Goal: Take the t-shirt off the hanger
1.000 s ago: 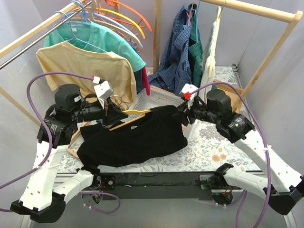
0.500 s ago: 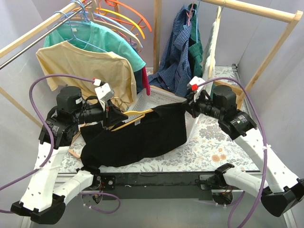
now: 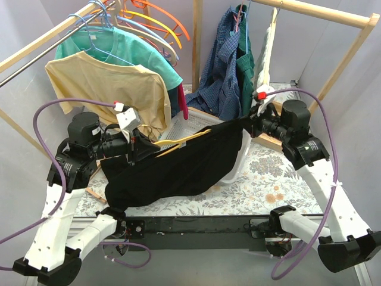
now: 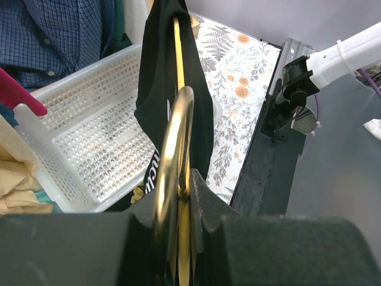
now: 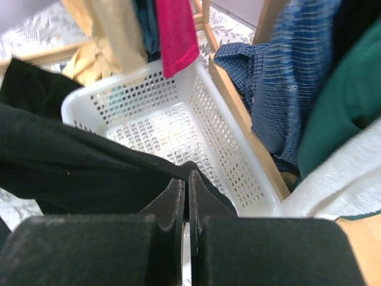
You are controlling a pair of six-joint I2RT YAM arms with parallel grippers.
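A black t-shirt (image 3: pixel 178 164) hangs stretched between my two arms, still on a yellow hanger (image 3: pixel 181 139). My left gripper (image 3: pixel 140 148) is shut on the hanger's hook and neck; the gold hook (image 4: pixel 172 155) and the shirt (image 4: pixel 164 77) run away from the jaws in the left wrist view. My right gripper (image 3: pixel 249 124) is shut on the shirt's right edge and holds it up over the white basket (image 3: pixel 196 122). In the right wrist view the black cloth (image 5: pixel 89 173) is pinched at the fingertips (image 5: pixel 178 186).
A wooden rack holds a yellow shirt (image 3: pixel 107 83), a teal shirt (image 3: pixel 131 50) and coloured hangers (image 3: pixel 155 24) at back left. A blue checked shirt (image 3: pixel 223 65) and green cloth hang at back right. A floral cloth (image 3: pixel 268 179) covers the table.
My right gripper has pulled the shirt's edge up and to the right, stretching the cloth along the hanger. The left gripper has held the hanger nearly still.
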